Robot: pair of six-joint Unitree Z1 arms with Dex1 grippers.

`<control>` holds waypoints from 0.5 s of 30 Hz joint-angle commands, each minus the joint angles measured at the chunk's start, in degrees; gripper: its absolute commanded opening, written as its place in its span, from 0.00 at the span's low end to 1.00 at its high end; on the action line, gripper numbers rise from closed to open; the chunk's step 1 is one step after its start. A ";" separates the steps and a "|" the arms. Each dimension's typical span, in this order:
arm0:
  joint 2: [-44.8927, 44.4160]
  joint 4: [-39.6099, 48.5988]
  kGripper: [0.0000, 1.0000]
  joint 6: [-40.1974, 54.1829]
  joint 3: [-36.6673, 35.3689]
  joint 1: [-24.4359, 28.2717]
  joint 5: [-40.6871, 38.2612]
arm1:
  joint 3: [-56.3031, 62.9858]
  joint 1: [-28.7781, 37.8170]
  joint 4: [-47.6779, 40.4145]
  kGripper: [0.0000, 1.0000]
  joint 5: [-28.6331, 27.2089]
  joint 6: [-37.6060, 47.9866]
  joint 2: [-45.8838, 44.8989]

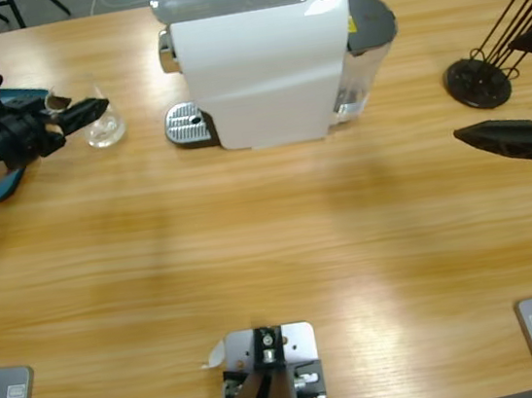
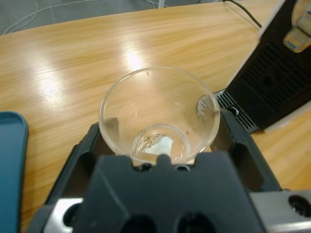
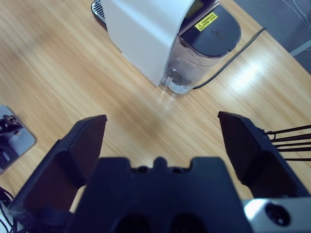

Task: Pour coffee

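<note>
A clear, empty glass cup (image 1: 106, 131) is held up above the table at the far left, left of the white coffee machine (image 1: 263, 62). My left gripper (image 1: 88, 111) is shut on it: in the left wrist view the cup (image 2: 160, 116) sits between the black jaws, which press on both its sides. The machine's metal drip tray (image 1: 188, 126) lies a short way to the cup's right, and its dark front (image 2: 272, 82) shows in the left wrist view. My right gripper (image 1: 469, 137) hovers open at the right edge, nothing between its jaws, looking toward the machine (image 3: 146, 34) and its water tank (image 3: 194, 63).
A teal tray (image 1: 4, 184) lies under the left arm and shows again as a blue edge (image 2: 9, 160). A black wire rack (image 1: 481, 77) stands at the back right. The machine's cable (image 3: 233, 53) runs off behind the tank.
</note>
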 commanded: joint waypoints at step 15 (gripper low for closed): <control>-0.88 26.90 0.31 8.16 -17.57 -5.63 -10.76 | 2.70 0.01 7.08 0.98 -0.88 0.79 -8.93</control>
